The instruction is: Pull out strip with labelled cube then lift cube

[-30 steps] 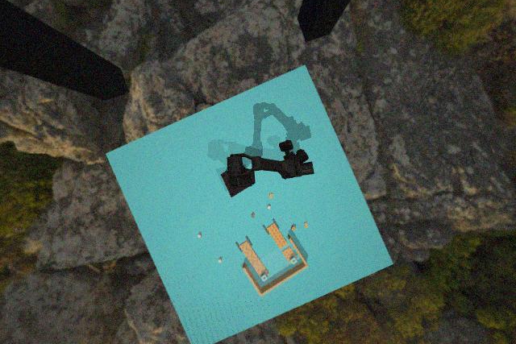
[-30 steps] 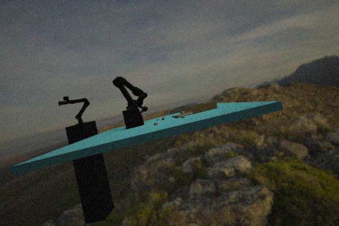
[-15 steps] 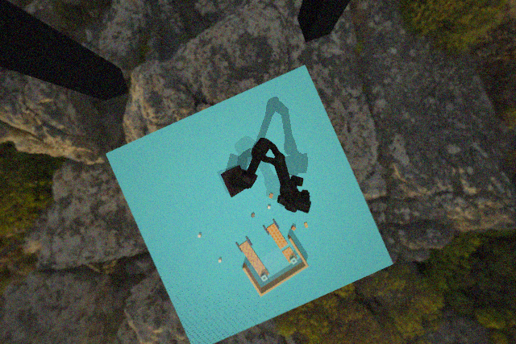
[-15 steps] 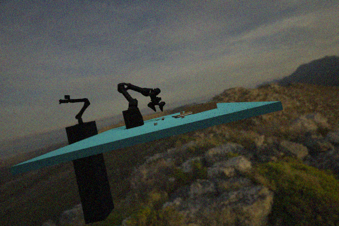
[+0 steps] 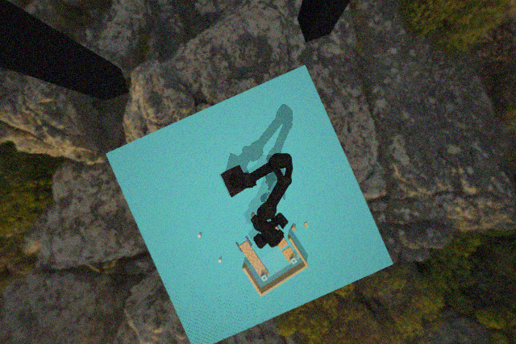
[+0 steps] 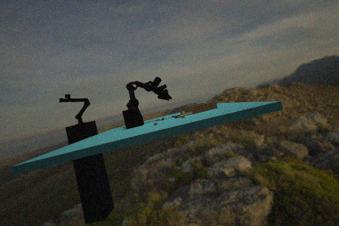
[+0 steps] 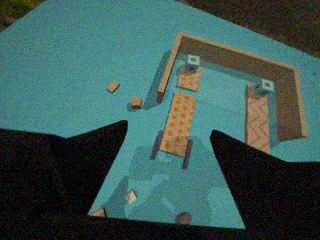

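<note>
My open gripper (image 7: 169, 127) (image 6: 169, 98) hangs high above the table, with nothing between its fingers. In the wrist view the dotted orange strip is in two pieces with a gap between them: a long near piece (image 7: 177, 122) and a short far piece (image 7: 190, 80). A grey cube (image 7: 193, 62) with a pale square mark stands on the far piece. The zigzag strip (image 7: 258, 117) (image 5: 252, 257) shows no gap; a finger hides its near end in the wrist view. A similar marked cube (image 7: 265, 86) (image 5: 264, 278) stands at its far end.
A tan wall (image 7: 170, 72) (image 5: 246, 275) encloses the strips' far ends on three sides. Dark bars (image 7: 157, 145) (image 7: 187, 154) flank the dotted strip's near end. Small loose blocks (image 7: 113, 86) (image 7: 136, 103) (image 7: 130, 196) (image 5: 199, 234) (image 5: 219, 259) lie around. A round grey piece (image 7: 184, 218) lies nearer.
</note>
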Controlling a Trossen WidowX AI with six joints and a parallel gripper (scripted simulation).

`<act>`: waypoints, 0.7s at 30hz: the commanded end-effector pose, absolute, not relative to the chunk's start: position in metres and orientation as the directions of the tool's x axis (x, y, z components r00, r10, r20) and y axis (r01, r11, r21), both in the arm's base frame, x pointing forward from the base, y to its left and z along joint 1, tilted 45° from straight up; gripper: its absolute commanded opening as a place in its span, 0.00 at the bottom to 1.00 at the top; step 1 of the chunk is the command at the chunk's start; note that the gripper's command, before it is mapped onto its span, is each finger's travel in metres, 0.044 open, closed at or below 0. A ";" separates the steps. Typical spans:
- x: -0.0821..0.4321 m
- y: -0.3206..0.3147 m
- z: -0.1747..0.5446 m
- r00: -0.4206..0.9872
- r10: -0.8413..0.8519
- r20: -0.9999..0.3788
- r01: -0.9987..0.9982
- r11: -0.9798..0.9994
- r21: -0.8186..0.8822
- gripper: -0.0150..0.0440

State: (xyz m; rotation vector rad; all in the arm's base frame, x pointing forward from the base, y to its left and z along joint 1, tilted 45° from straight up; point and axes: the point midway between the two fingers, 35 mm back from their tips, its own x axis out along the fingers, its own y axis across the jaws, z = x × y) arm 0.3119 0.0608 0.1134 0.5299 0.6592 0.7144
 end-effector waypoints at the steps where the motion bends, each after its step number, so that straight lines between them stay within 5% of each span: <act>1: 0.318 -0.004 0.087 0.699 0.611 -0.372 -0.240 0.690 0.683 0.93; 21: 0.315 -0.041 0.073 0.761 0.529 -0.376 -0.139 0.699 0.702 0.93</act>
